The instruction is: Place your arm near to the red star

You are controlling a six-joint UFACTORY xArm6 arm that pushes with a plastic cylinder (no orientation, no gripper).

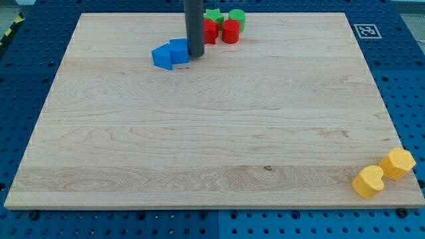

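Note:
The red star (pixel 210 30) sits near the view's top centre, partly hidden behind my rod. My tip (pixel 195 54) rests on the board just below and left of the star, right beside it. A red cylinder (pixel 230 31) stands right of the star. A green star (pixel 213 15) and a green cylinder (pixel 237 17) sit just above the red pair. Two blue blocks touch each other left of my tip: a blue cube (pixel 178 50) right next to the tip and a blue wedge-like block (pixel 161 57) farther left.
A yellow hexagon block (pixel 398 163) and a yellow heart-like block (pixel 368 182) lie at the board's bottom right corner. A black-and-white marker tag (pixel 364 30) is at the top right. The wooden board (pixel 212 133) lies on a blue pegboard table.

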